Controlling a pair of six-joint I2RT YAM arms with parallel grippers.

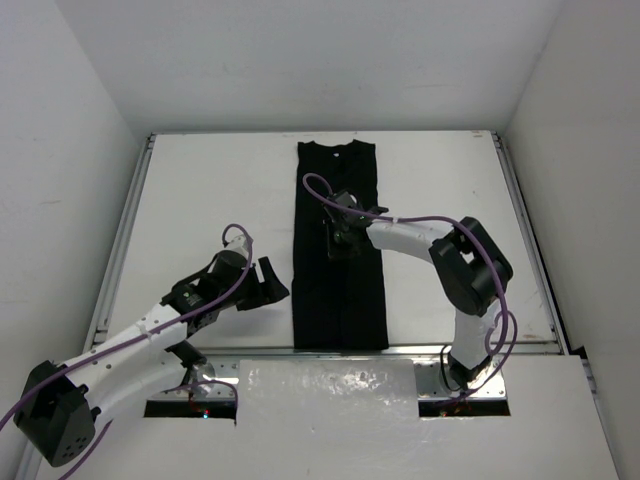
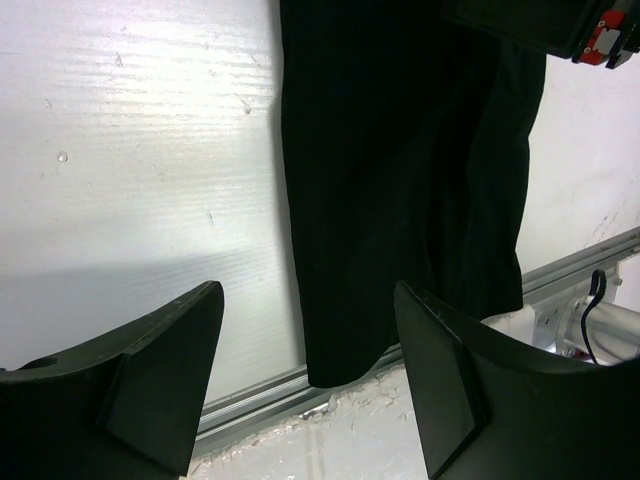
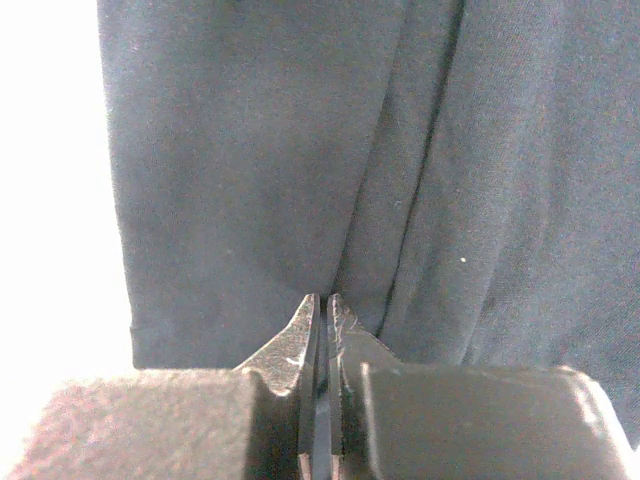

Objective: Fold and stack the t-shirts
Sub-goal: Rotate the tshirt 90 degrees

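Black t-shirt (image 1: 338, 310), folded into a long strip, lies down the middle of the tabletop (image 1: 200, 190), its long axis running from the far edge to the near edge. Over its midpoint the right gripper (image 1: 340, 243) has its jaws pressed together at a crease; whether cloth is pinched is unclear. The left gripper (image 1: 270, 284), jaws apart, hovers just beside the strip's left edge.

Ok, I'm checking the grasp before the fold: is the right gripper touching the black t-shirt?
Touching. In the right wrist view the right gripper's shut tips meet the t-shirt, and its creases gather right at them.
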